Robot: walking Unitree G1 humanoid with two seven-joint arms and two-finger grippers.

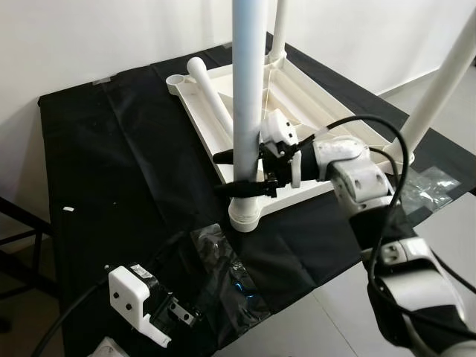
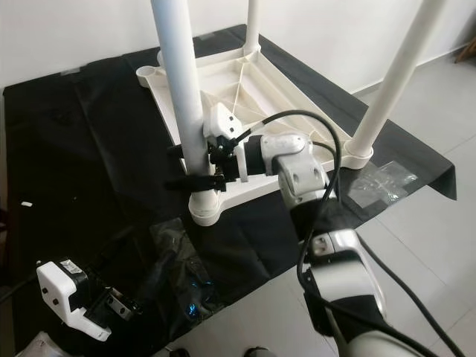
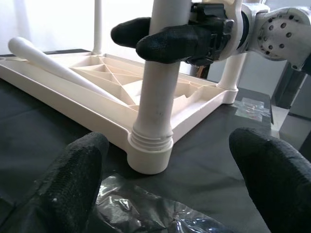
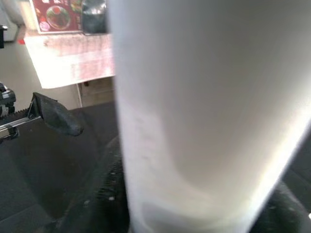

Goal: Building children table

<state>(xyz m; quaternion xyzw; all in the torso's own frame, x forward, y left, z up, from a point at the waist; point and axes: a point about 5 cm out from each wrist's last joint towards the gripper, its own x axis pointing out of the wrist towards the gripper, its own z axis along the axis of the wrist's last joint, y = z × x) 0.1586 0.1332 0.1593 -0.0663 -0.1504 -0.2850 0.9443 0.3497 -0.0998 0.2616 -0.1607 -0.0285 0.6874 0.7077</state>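
You are looking at a white children's tabletop lying upside down on a black cloth, with the right gripper pinching the near leg between its two black fingers just above the corner socket where that leg is standing upright. Two more legs are rising from the tabletop's far corner and its right corner, while a fourth leg is lying loose across the tabletop's underside, just beyond the near leg (its own socket at the left corner is standing open). To seat the near leg well, you are best keeping it plumb over the socket and turning or pressing it straight along its own axis, judging by the ridged collar at its foot; a tilt here could bind it or lift the tabletop's corner. The left gripper is hovering low in front of the socket, its fingers spread wide and holding nothing, above crinkled clear plastic wrap on the cloth. The left wrist view is giving you the collar and the seam where the leg is meeting the socket, close and side-on, which the head views are showing only from above. The right wrist view is offering mostly the leg's white surface, blurred.
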